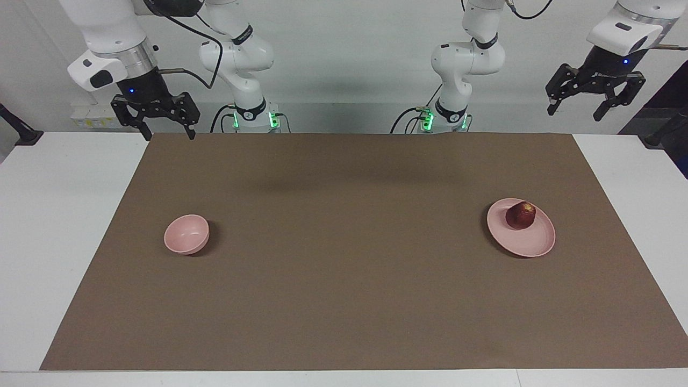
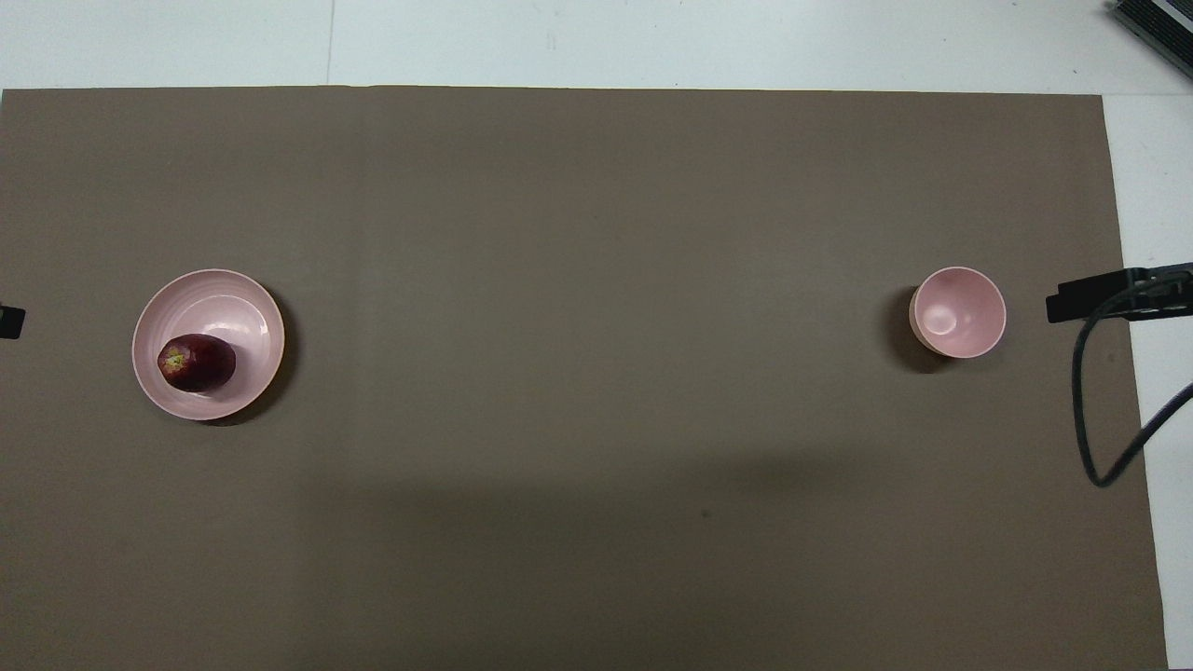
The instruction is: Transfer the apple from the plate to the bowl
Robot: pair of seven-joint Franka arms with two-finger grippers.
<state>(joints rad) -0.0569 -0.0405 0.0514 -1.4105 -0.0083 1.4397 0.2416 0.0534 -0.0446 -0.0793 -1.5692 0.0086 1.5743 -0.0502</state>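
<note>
The dark red apple (image 1: 520, 215) (image 2: 196, 362) lies on the pale pink plate (image 1: 532, 243) (image 2: 228, 300), toward the left arm's end of the brown mat. The small pink bowl (image 1: 186, 234) (image 2: 958, 311) stands empty toward the right arm's end. My left gripper (image 1: 574, 113) hangs open and high above the table's edge, off the mat and well apart from the plate. My right gripper (image 1: 168, 136) is open too, raised over the mat's corner close to the robots, with nothing between its fingers.
A brown mat (image 1: 344, 279) covers most of the white table (image 1: 48, 215). A black cable (image 2: 1086, 410) loops down from the right hand near the bowl's end of the mat.
</note>
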